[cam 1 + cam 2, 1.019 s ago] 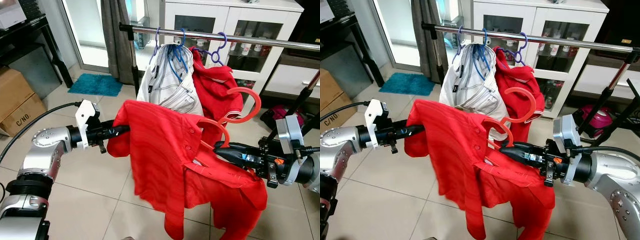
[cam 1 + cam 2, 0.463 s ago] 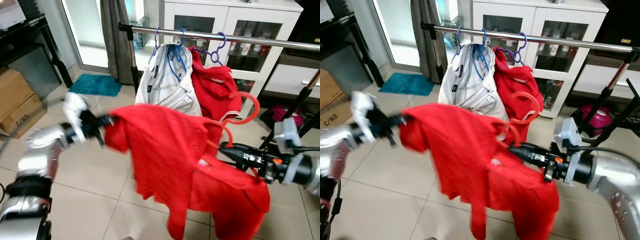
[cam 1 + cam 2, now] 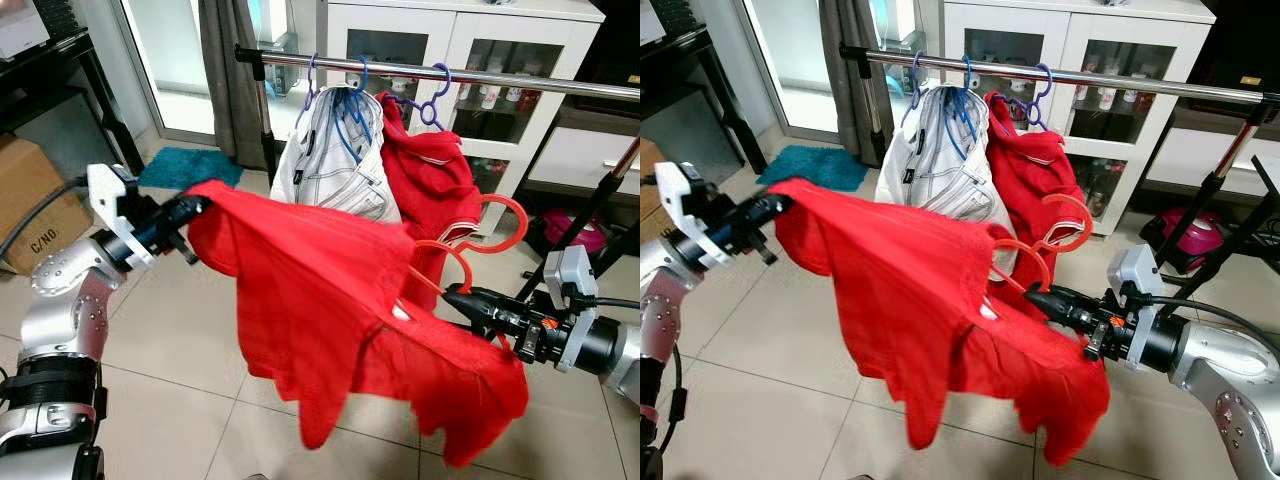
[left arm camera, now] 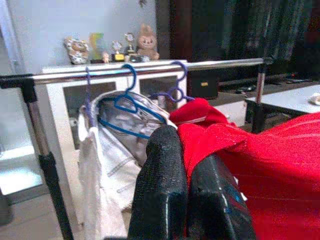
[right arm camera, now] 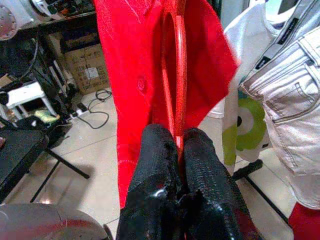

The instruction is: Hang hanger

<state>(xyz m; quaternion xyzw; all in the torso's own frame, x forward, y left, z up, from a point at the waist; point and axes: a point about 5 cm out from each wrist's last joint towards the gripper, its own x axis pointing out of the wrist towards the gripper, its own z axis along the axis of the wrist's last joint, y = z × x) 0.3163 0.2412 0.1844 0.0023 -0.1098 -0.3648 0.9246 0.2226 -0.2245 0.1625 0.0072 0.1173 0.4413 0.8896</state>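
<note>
A red shirt [image 3: 330, 300] on an orange-red hanger [image 3: 447, 255] is stretched between my two arms below the metal rail [image 3: 560, 86]. My left gripper [image 3: 192, 207] is shut on the shirt's shoulder at the left; the left wrist view has the cloth [image 4: 260, 170] pinched between its fingers [image 4: 160, 190]. My right gripper [image 3: 452, 297] is shut on the hanger, whose bar [image 5: 174, 75] runs up from between the fingers [image 5: 155, 165]. The hanger's orange-red hook [image 3: 503, 222] curls just above the gripper. The hanger's hook sits well below the rail.
On the rail hang a white garment on blue hangers [image 3: 335, 150] and another red shirt [image 3: 432, 170]. A white glass-door cabinet [image 3: 470, 60] stands behind. Cardboard box [image 3: 30, 200] and black table [image 3: 60, 70] at the left; the rack's leg [image 3: 590, 215] and a pink object [image 3: 566, 228] lie right.
My left arm has swung up and to the left, pulling the shirt's shoulder higher and spreading the cloth. The right gripper with the hanger stayed about where it was.
</note>
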